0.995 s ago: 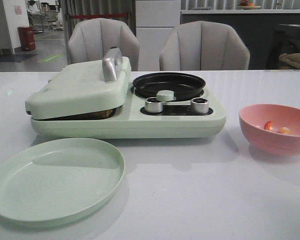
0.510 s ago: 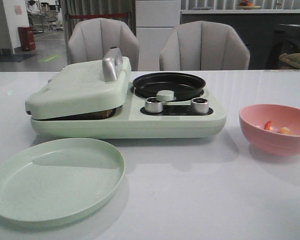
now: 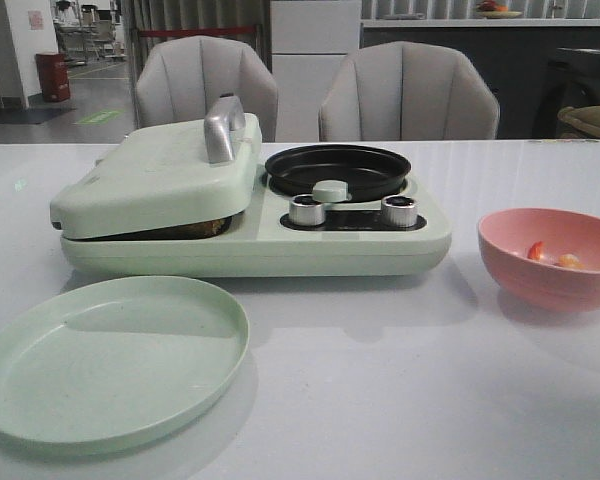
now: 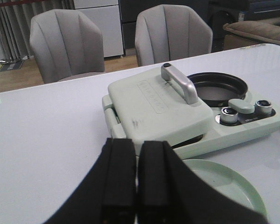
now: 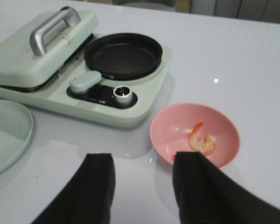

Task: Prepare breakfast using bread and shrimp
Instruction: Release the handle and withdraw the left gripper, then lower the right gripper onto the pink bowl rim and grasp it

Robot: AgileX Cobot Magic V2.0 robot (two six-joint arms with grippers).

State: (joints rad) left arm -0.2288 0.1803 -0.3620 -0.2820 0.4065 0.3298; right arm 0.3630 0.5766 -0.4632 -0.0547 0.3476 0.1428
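Shrimp (image 3: pixel 570 261) lie in a pink bowl (image 3: pixel 540 290) on the right of the table: a curled orange piece (image 5: pixel 202 141) and a small red one (image 3: pixel 537 250). The bread is out of sight, apart from a brown strip (image 3: pixel 185 229) in the gap under the closed lid that I cannot tell to be bread. My left gripper (image 4: pixel 137 156) is shut and empty, hovering in front of the lid's near corner. Just short of the bowl, my right gripper (image 5: pixel 144 163) is open, with one finger (image 5: pixel 189 163) overlapping the bowl's rim. Neither gripper shows in the front view.
A pale green breakfast maker (image 3: pixel 280 250) stands mid-table, with a lid (image 3: pixel 150 180), a metal handle (image 3: pixel 223 125), a black round pan (image 3: pixel 338 170) and two knobs (image 3: pixel 307 210). An empty green plate (image 3: pixel 110 360) lies front left. Two grey chairs (image 3: pixel 408 95) stand behind the table.
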